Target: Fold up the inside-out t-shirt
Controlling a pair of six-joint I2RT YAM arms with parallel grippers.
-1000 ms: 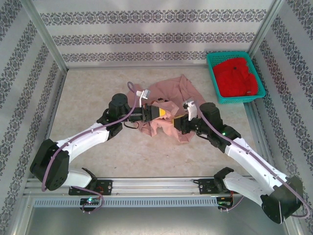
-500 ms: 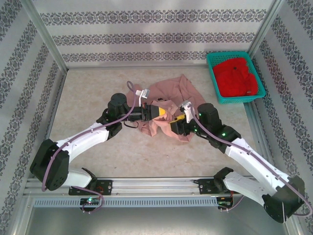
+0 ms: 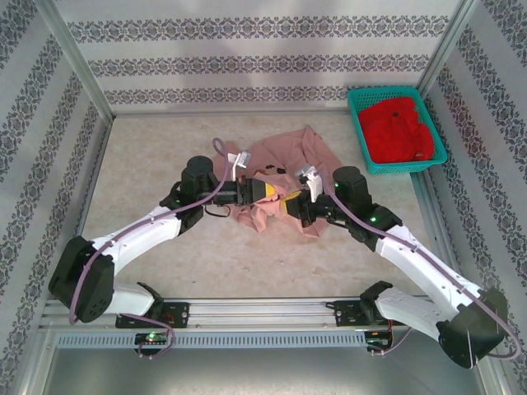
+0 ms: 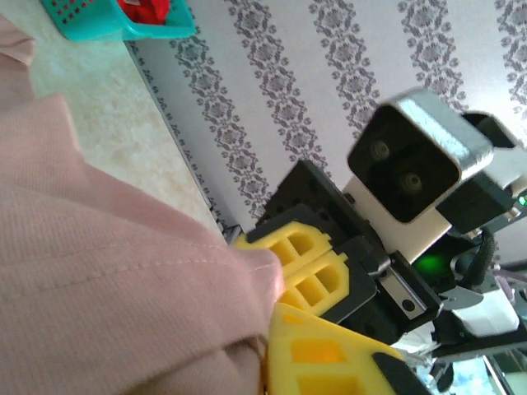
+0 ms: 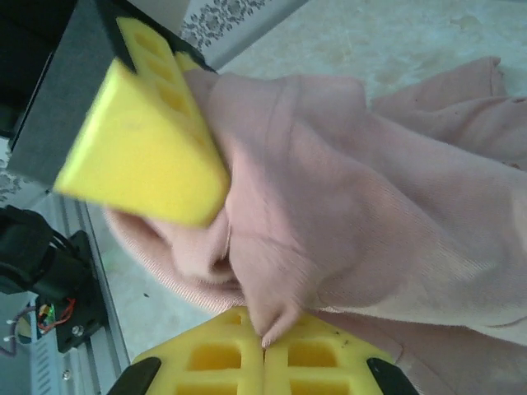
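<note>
Watching remotely: the salmon-pink t-shirt (image 3: pixel 290 152) sits bunched mid-frame on the surface (image 3: pixel 156 156), with both arms meeting at its lower edge. My right claw (image 5: pixel 263 350) is clenched on a pinch of the cloth. The left claw (image 3: pixel 268 191) is right up against the fabric, honestly can't tell if it's gripping. The red garment (image 3: pixel 399 127) is in the teal basket (image 3: pixel 359 136), upper right

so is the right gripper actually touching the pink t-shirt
Touching. The right wrist view shows the right gripper shut, with a fold of the pink t-shirt pinched between its yellow fingers.
</note>
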